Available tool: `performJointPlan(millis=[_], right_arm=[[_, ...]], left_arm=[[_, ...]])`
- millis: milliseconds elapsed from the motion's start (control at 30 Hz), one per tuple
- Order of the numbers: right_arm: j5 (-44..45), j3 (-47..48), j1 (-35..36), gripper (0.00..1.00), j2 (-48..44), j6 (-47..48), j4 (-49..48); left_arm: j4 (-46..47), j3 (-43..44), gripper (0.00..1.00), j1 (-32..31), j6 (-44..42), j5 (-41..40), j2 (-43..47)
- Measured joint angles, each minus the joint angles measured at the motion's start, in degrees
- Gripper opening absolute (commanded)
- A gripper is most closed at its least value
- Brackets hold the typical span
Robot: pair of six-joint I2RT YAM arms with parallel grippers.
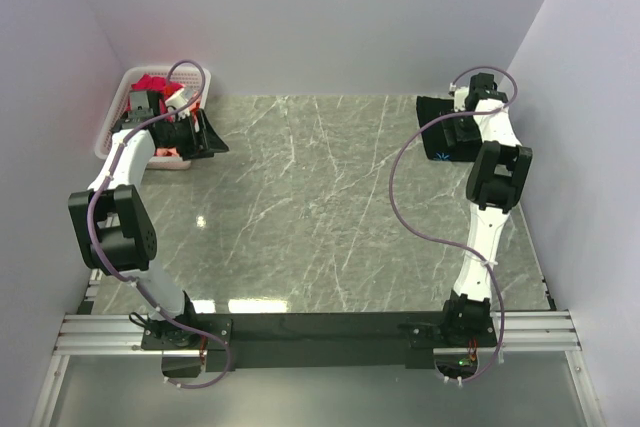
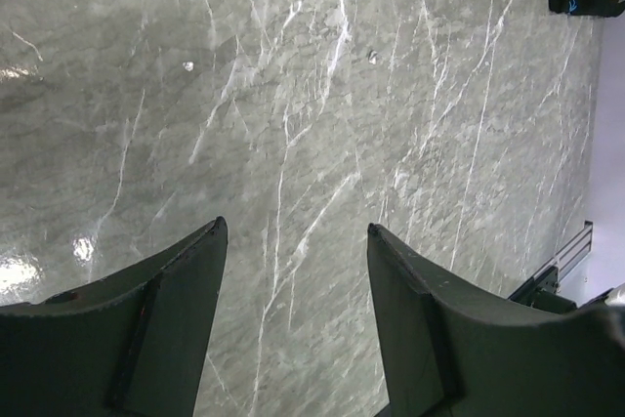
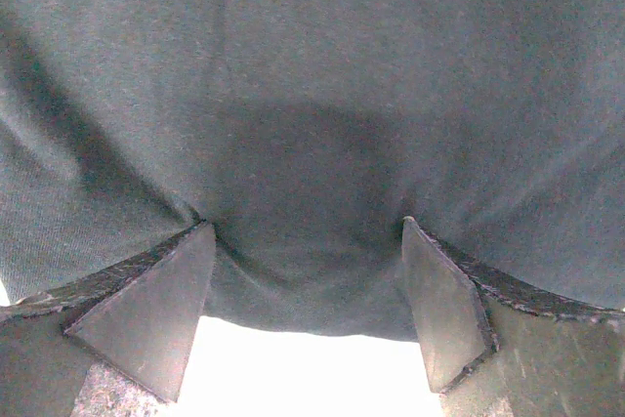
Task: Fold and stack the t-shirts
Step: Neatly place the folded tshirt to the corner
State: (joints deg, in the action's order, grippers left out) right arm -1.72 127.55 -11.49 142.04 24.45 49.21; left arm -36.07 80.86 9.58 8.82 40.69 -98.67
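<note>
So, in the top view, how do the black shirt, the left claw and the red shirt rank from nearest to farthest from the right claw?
1. Black shirt, far right corner, at the right claw.
2. Left claw, over on the left side.
3. Red shirt, in the basket, far left corner.

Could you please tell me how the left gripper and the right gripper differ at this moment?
The left gripper hangs above bare marble table, while the right gripper is close against the black t-shirt, whose cloth fills its view. The left gripper sits by the white basket at the far left corner; the right gripper is at the far right corner. Both have their fingers spread and are closed on nothing.
</note>
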Motion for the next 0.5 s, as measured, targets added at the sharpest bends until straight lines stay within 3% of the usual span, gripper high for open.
performJointPlan(millis=[500], right_arm=[[-1.1, 2.2, 2.2, 0.84, 1.6, 3.6, -1.7]], left_arm=[[-1.0, -0.1, 0.65, 0.4, -0.6, -0.1, 0.4]])
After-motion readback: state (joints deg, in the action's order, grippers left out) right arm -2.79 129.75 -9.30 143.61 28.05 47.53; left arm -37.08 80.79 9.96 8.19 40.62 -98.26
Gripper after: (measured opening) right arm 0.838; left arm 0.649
